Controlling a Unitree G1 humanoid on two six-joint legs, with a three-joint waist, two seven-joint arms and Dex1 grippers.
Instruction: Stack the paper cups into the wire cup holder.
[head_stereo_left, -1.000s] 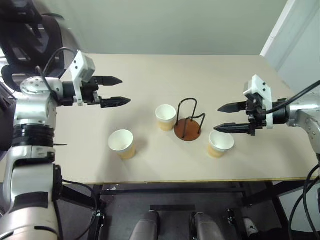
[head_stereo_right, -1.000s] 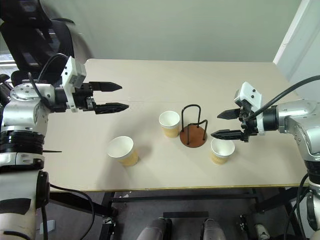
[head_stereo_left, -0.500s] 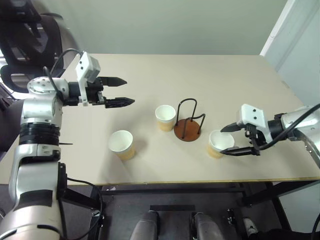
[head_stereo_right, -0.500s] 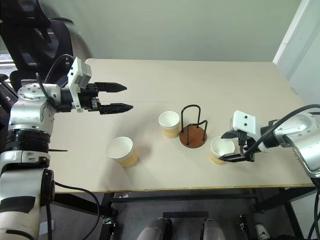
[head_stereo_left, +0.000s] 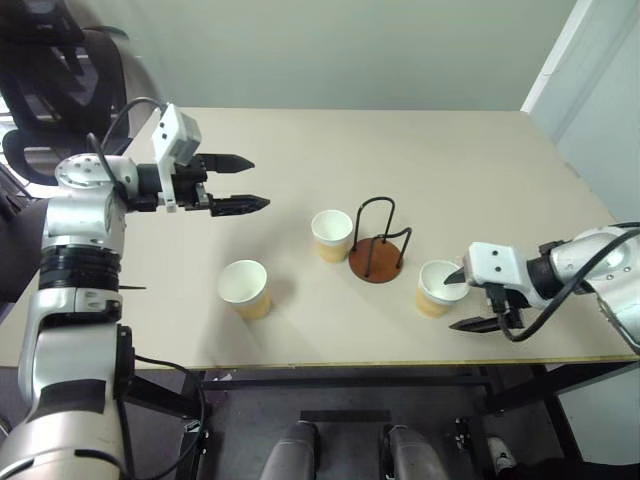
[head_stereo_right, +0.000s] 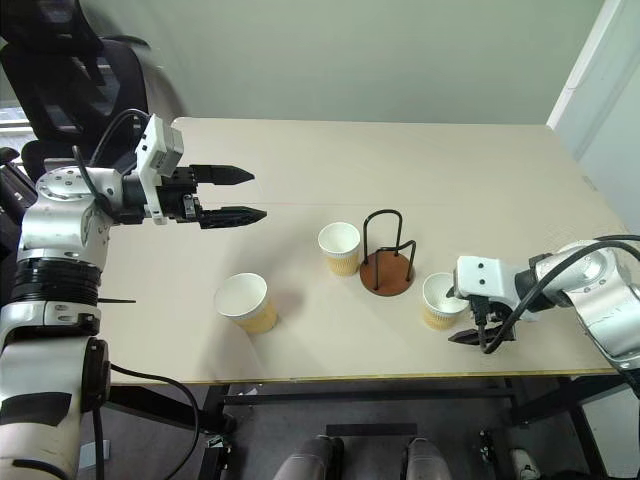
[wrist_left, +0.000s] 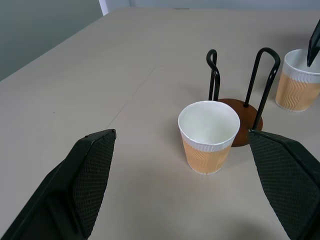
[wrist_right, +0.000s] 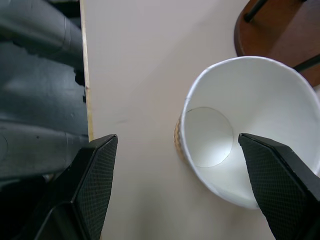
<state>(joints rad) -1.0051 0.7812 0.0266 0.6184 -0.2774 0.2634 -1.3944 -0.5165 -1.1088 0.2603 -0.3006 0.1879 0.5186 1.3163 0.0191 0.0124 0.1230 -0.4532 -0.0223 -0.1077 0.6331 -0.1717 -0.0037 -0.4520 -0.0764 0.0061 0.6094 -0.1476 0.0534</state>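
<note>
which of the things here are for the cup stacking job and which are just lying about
For the job:
- paper cup by the right hand
- paper cup left of the holder
- paper cup near the table's front edge
- wire cup holder, no cups in it yet

Just there:
- table
- black office chair beyond the table's left corner

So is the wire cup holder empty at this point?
Empty: the wire cup holder has no cup inside its loops; all three paper cups stand upright on the table.
</note>
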